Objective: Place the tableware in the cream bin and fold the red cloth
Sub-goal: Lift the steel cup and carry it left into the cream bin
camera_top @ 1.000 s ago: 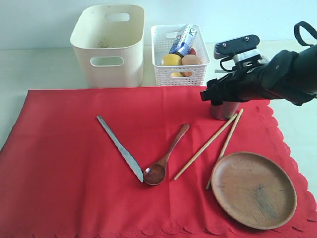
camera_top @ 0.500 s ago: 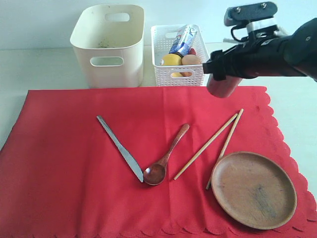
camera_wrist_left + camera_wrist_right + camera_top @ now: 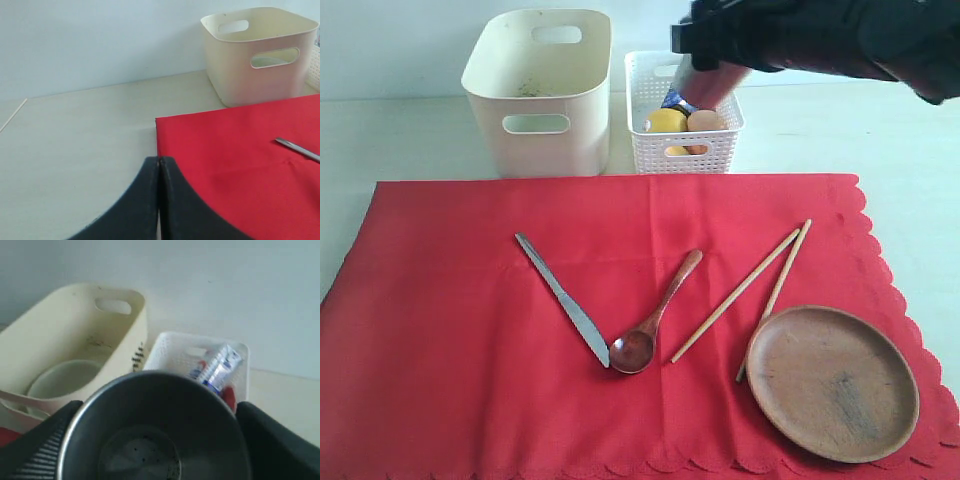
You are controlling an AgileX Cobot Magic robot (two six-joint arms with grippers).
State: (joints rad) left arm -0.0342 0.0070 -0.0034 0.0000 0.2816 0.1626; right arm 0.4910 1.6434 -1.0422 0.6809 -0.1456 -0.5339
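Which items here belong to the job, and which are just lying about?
Job: cup, bowl, cream bin, knife, spoon, chopsticks, plate, red cloth.
Lying about: white basket, milk carton, lemon, egg.

Looks like a staged lab test bench: bare pale tabletop (image 3: 880, 130) against a blank wall (image 3: 75, 40), dressed with a red cloth (image 3: 440, 350), cream bin (image 3: 535, 150) and white perforated basket (image 3: 685, 152) of food.
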